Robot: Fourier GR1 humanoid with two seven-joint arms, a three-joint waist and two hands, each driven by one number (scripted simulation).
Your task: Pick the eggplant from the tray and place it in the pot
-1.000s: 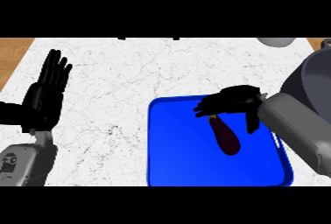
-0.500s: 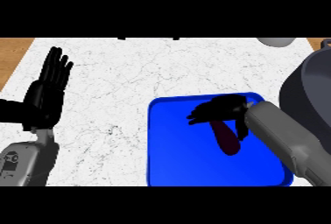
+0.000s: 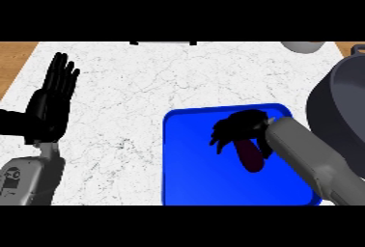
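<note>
Right hand (image 3: 239,128) curls down over the eggplant (image 3: 249,157), which lies on the blue tray (image 3: 192,178); whether it is gripped cannot be told. The pot (image 3: 339,108) waits alongside. Left hand (image 3: 50,103) rests open.

Right hand (image 3: 239,126) curled over eggplant (image 3: 250,155) on blue tray (image 3: 196,169); left hand (image 3: 51,99) resting open, view's left.

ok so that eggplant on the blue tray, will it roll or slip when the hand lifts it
The eggplant looks long, rounded and smooth, so it may slip or roll on the flat tray. It seems stiff, not floppy. The right hand covers its upper end, so it might tilt.
</note>
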